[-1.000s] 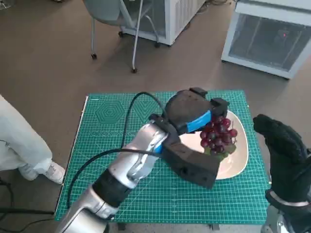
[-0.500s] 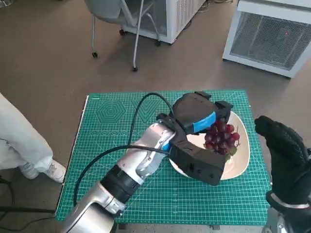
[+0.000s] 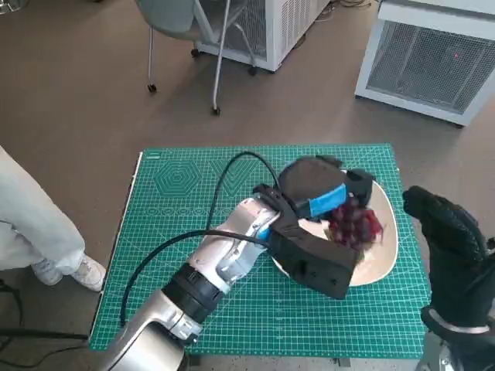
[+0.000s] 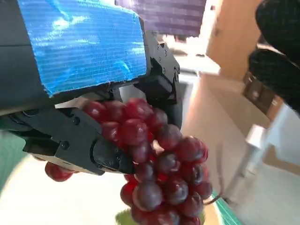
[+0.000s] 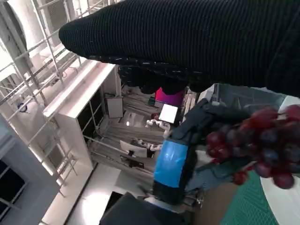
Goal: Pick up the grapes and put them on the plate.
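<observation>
I see my left hand [image 3: 321, 193] over the cream plate [image 3: 383, 259], its black fingers [image 4: 93, 150] pinching the top of the red grapes [image 3: 354, 222]. The bunch hangs below the fingers, long axis pointing down toward the plate. My right hand [image 3: 452, 255], gloved, waits just beside the plate at the edge of the green-matted surface [image 3: 178, 224]; I cannot tell how its fingers are set.
</observation>
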Motion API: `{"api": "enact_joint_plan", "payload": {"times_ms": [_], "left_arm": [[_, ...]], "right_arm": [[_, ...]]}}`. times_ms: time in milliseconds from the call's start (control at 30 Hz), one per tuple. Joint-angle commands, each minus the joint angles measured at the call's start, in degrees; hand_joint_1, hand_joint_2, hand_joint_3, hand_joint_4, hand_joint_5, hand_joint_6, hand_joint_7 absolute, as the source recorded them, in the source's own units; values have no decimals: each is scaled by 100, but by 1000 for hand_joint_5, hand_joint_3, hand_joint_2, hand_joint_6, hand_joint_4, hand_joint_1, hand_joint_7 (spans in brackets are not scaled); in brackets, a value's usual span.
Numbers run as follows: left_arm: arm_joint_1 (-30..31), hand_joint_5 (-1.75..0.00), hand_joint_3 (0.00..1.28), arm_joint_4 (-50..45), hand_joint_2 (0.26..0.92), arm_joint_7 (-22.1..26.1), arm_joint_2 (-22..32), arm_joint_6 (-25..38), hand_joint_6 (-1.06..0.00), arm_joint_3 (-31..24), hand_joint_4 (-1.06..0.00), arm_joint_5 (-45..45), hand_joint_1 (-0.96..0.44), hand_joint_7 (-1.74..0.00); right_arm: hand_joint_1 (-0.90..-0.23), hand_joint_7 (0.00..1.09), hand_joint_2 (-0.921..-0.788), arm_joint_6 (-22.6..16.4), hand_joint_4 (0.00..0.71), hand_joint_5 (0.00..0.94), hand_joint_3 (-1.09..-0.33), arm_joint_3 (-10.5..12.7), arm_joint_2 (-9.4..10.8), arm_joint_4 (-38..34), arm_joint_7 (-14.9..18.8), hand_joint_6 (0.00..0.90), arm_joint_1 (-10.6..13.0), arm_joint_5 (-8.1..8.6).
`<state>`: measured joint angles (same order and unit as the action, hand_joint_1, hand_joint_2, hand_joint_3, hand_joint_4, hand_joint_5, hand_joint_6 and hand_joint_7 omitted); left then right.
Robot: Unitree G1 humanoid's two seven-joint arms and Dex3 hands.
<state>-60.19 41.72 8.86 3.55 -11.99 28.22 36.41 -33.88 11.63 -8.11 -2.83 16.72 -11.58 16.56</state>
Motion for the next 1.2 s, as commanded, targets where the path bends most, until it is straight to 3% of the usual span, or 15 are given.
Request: {"api": "enact_joint_plan", "payload": {"times_ms": [33,233,533,933,1200], "left_arm": [[-30,-79,22,153,857,67,-25,17,-388,52,-243,-15,-153,-104],[-101,-13,6,334,852,-55,2,-20,-369,155,-216,101,-316,-21],[-72,-5,3,565,855,-228,15,-260,-384,22,-224,-45,-352,-14],[155,-3,20,1057,910,196,265,-1089,-376,-834,-234,-1279,-427,-3],[614,-3,74,926,920,219,623,-1440,-371,-1558,-237,-2031,-454,-4]], "right_arm": [[-470,635,-921,79,557,0,-531,-17,38,13,-56,214,143,-26],[-471,638,-921,115,557,0,-531,-19,37,32,-58,212,154,0],[-471,642,-921,147,557,0,-531,-28,51,52,-74,210,170,-2],[-471,649,-921,205,556,0,-533,-40,57,108,-96,205,179,13],[-471,651,-921,235,556,0,-532,-37,52,69,-77,204,124,39]]}}
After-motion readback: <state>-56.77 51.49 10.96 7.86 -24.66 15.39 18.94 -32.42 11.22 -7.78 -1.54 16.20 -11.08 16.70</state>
